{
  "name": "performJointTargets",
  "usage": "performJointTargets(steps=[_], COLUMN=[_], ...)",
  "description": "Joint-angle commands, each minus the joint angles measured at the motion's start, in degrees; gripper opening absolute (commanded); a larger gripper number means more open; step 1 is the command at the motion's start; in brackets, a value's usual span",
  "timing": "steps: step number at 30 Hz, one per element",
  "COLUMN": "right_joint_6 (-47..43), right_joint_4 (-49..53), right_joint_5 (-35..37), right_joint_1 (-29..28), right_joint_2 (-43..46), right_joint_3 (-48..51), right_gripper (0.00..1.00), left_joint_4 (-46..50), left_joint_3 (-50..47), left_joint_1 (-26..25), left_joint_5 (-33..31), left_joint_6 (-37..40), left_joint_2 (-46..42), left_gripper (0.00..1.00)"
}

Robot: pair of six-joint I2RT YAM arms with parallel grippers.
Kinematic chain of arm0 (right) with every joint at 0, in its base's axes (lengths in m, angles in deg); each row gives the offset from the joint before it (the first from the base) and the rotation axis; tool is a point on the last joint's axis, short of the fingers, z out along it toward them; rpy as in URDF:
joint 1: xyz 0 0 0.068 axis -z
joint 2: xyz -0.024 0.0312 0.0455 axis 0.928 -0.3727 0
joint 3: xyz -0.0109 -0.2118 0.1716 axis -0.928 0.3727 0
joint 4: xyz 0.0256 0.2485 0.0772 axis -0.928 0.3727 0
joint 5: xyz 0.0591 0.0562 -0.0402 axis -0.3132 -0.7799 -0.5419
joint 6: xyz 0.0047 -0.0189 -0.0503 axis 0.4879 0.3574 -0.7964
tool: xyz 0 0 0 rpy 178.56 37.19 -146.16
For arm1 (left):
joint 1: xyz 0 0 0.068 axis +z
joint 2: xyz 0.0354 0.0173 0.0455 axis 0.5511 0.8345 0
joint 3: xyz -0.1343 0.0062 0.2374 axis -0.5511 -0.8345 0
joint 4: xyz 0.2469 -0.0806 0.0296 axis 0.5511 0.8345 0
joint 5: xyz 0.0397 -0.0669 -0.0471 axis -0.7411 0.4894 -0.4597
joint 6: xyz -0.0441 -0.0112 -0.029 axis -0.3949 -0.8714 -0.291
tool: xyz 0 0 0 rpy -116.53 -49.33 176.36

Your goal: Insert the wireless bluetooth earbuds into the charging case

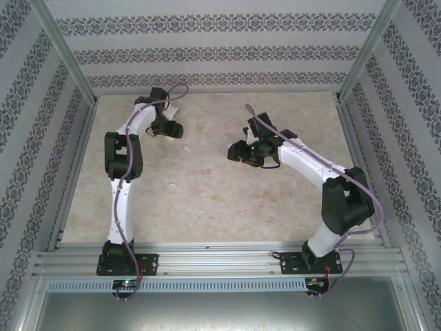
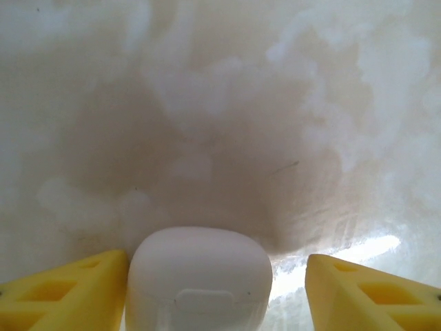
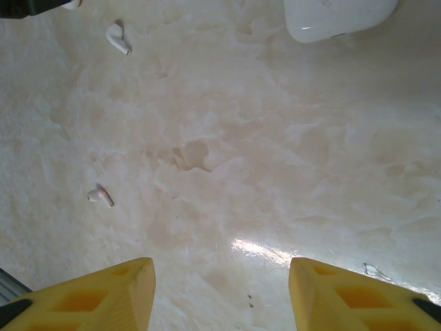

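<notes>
Straddling a white charging case [image 2: 198, 272], the left claw [image 2: 217, 262] stands open. One yellow finger [image 2: 69, 293] sits just beside the case's wall, and the other is apart from it. Right claw [image 3: 220, 265]: half open, nothing between its fingers, hovering over the marbled worktop [image 3: 275, 172]. Two wireless bluetooth earbuds [image 3: 117, 38] lie loose on the worktop ahead of it and to one side, well apart from each other, the nearer one [image 3: 100, 196] on its side. Second white case [image 3: 337, 19]: on the worktop at the top edge of the right wrist view.
</notes>
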Motion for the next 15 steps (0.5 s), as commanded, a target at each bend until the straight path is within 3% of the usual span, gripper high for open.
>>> performJointTargets(steps=[1,6,15], right_joint_6=[1.4,2.4,4.6], right_joint_4=[0.1,-0.6,-1.9], right_joint_5=[1.1,0.4,-0.9], right_joint_1=[-0.7,-0.8,-0.6], right_joint_2=[1.6,1.6,2.7], right_joint_3=[-0.2,-0.2,-0.7], right_gripper=[0.54,0.54,0.54], left_joint_4=[3.0,0.1,-9.6], left_joint_3=[-3.3,-6.9,-17.2], left_joint_1=[0.1,0.0,0.0], left_joint_5=[0.4,0.7,8.3], left_joint_6=[0.7,0.8,3.4], left_joint_2=[-2.4,-4.3,-12.2], left_gripper=[0.61,0.52,0.39])
